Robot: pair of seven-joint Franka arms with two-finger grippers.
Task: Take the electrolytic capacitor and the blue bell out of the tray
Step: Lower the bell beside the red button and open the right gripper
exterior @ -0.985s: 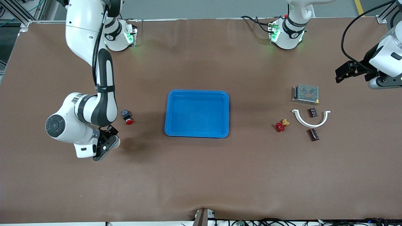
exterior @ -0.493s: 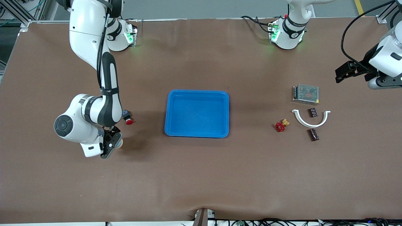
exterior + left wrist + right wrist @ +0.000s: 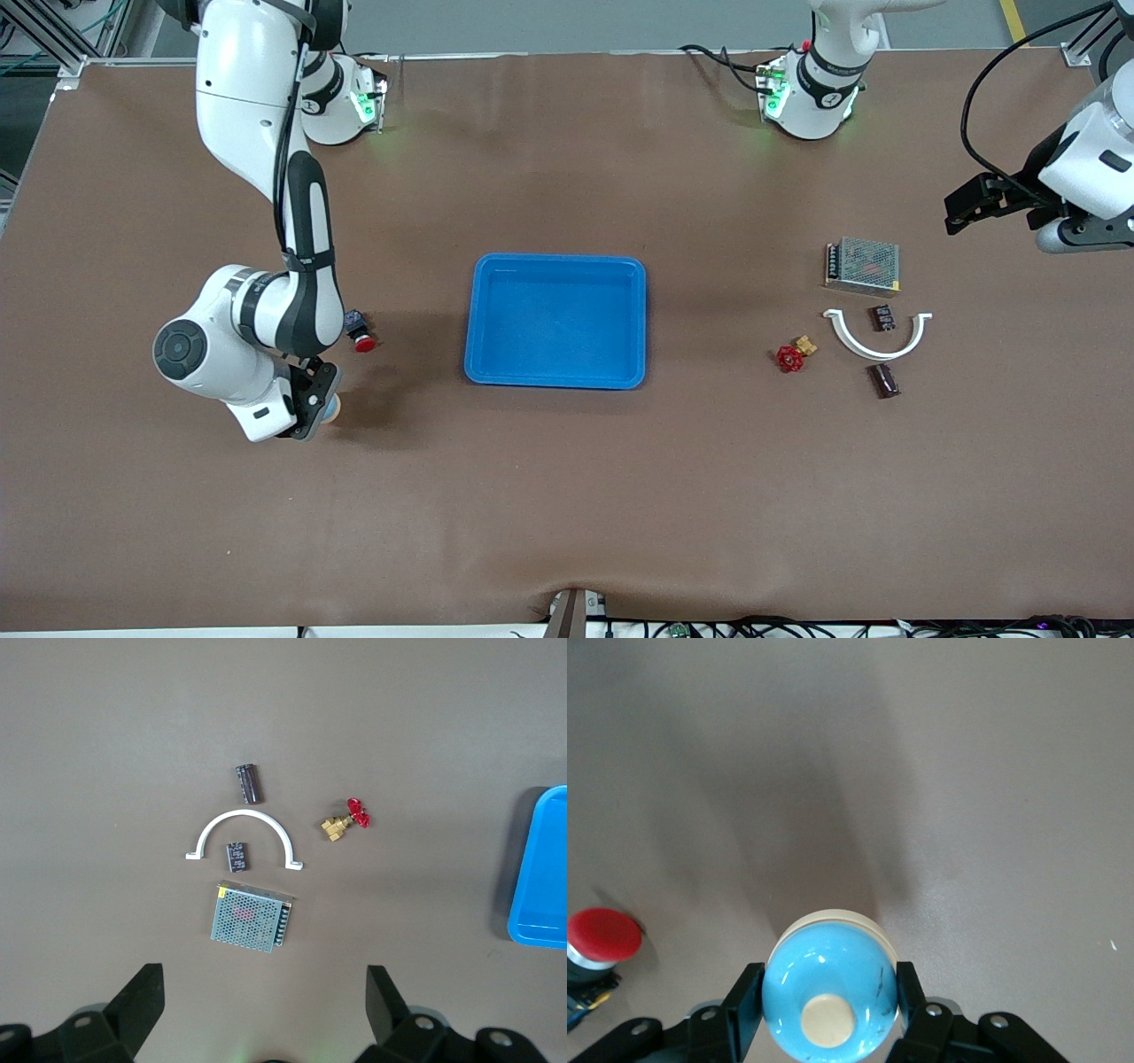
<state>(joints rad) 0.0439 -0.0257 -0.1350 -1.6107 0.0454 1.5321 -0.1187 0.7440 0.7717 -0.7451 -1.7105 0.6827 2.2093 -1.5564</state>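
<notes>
A brown worktop [image 3: 567,496] carries the empty blue tray [image 3: 555,377] at its centre. Toward the right arm's end, the right gripper [image 3: 319,409] hangs low over bare worktop, clamped on the blue bell [image 3: 830,983], just nearer the camera than a red push button [image 3: 359,330]. The bell sits directly beneath the wrist, dome up; the right wrist view shows this best. The electrolytic capacitor [image 3: 884,379] lies near the waiting left gripper [image 3: 263,1010], jaws apart.
</notes>
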